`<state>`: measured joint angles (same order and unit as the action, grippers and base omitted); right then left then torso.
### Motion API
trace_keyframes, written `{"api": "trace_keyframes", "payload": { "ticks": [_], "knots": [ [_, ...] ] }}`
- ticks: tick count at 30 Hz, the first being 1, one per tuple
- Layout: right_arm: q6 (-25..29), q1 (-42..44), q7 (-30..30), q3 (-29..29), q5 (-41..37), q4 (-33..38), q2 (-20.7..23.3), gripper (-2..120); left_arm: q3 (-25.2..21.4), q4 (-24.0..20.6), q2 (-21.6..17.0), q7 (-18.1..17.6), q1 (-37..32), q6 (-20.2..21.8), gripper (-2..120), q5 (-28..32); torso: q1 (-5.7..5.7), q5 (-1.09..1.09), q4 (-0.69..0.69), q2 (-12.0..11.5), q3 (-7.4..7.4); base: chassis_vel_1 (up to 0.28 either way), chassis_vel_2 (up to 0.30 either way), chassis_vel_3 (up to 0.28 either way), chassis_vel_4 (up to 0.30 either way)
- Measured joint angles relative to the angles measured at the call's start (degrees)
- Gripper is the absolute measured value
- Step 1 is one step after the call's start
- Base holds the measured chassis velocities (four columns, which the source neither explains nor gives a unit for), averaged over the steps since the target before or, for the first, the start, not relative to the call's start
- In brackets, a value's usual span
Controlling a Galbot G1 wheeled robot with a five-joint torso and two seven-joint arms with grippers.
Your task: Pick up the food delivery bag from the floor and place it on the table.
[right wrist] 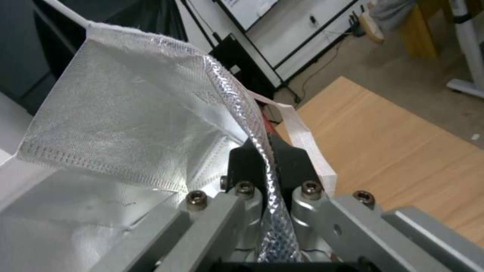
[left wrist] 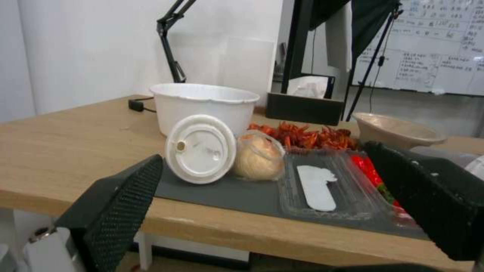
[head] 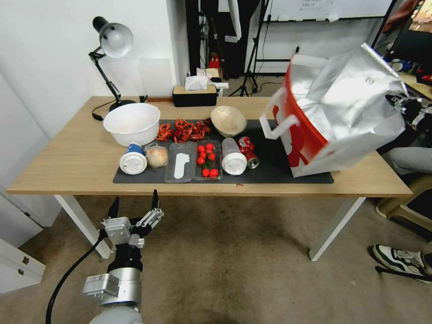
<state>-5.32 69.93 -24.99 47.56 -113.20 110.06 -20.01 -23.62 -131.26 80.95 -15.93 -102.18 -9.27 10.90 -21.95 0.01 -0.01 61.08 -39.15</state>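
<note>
The food delivery bag (head: 335, 112) sits tilted at the right end of the dark grey mat (head: 270, 173) on the table (head: 67, 157), its bottom corner on the mat and its foil-lined mouth leaning away from the mat's food. The right pincer (right wrist: 267, 156) is pressed together on the bag's silver foil rim (right wrist: 262, 124). The left pincer (head: 134, 204) hangs spread and empty above the floor (head: 234, 270), just in front of the table edge nearest the mat's left corner.
</note>
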Motion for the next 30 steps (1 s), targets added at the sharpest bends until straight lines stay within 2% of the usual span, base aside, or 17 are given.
{"api": "trace_keyframes", "payload": {
  "ticks": [13, 16, 17, 20, 21, 23, 24, 26, 28, 29, 30],
  "knots": [
    [-0.58, -0.12, -1.83, -0.32, 1.94, -0.46, -0.28, 1, -0.19, -0.47, 0.05, -0.14, -0.14, -0.18, 100, -0.14, 0.00, -0.01, 0.00, 0.00, 0.00, 0.000, 0.000, 0.000, 0.000],
    [-0.71, -0.22, -2.09, -0.67, 3.08, -0.74, -0.27, 15, -0.20, -0.56, 0.08, -0.20, -0.23, -0.21, 100, -0.14, 0.00, 0.00, 0.00, 0.00, 0.00, 0.000, 0.000, 0.000, 0.000],
    [-0.71, -0.22, -2.09, -0.67, 3.08, -0.74, -0.27, 15, -0.20, -0.56, 0.08, -0.20, -0.23, -0.21, 100, -0.14, 0.00, 0.00, 0.00, 0.00, 0.00, 0.000, 0.000, 0.000, 0.000],
    [-0.92, -0.46, -2.04, -0.93, 3.57, -0.83, -0.08, 30, -0.16, -0.56, 0.19, -0.23, -0.21, -0.22, 100, -0.16, 0.00, -0.01, 0.00, 0.00, 0.00, 0.000, 0.000, 0.000, 0.000],
    [-0.92, -0.46, -2.04, -0.93, 3.57, -0.83, -0.08, 30, -0.16, -0.56, 0.19, -0.23, -0.21, -0.22, 100, -0.16, 0.00, -0.01, 0.00, 0.00, 0.00, 0.000, 0.000, 0.000, 0.000],
    [-0.97, -0.58, -2.06, -1.10, 3.81, -1.02, 0.00, 39, -0.13, -0.55, 0.20, -0.24, -0.08, -0.22, 100, -0.16, 0.00, -0.01, 0.00, 0.00, 0.00, 0.000, 0.000, 0.000, 0.000],
    [-0.97, -0.61, -2.06, -1.21, 4.24, -1.15, 0.08, 45, -0.12, -0.48, 0.18, -0.25, -0.01, -0.21, 100, -0.16, 0.00, -0.01, -0.01, 0.00, 0.00, 0.000, 0.000, 0.000, 0.000],
    [-0.91, -0.64, -2.05, -1.33, 4.66, -1.28, 0.15, 48, -0.11, -0.41, 0.17, -0.26, 0.04, -0.21, 100, -0.16, 0.00, -0.01, 0.00, 0.00, 0.00, 0.000, 0.000, 0.000, 0.000],
    [-0.64, -0.70, -1.86, -1.48, 5.51, -1.36, 0.31, 59, -0.09, -0.33, 0.12, -0.28, 0.18, -0.15, 100, -0.12, 0.00, -0.01, 0.00, 0.00, 0.00, 0.000, 0.000, 0.000, 0.000],
    [-0.64, -0.70, -1.86, -1.48, 5.51, -1.36, 0.31, 59, -0.09, -0.33, 0.12, -0.28, 0.18, -0.15, 100, -0.12, 0.00, -0.01, 0.00, 0.00, 0.00, 0.000, 0.000, 0.000, 0.000],
    [-0.51, -0.71, -1.68, -1.48, 5.95, -1.35, 0.38, 64, -0.07, -0.31, 0.09, -0.29, 0.23, -0.10, 100, -0.08, 0.00, -0.01, 0.00, 0.00, 0.00, 0.000, 0.000, 0.000, 0.000]
  ]
}}
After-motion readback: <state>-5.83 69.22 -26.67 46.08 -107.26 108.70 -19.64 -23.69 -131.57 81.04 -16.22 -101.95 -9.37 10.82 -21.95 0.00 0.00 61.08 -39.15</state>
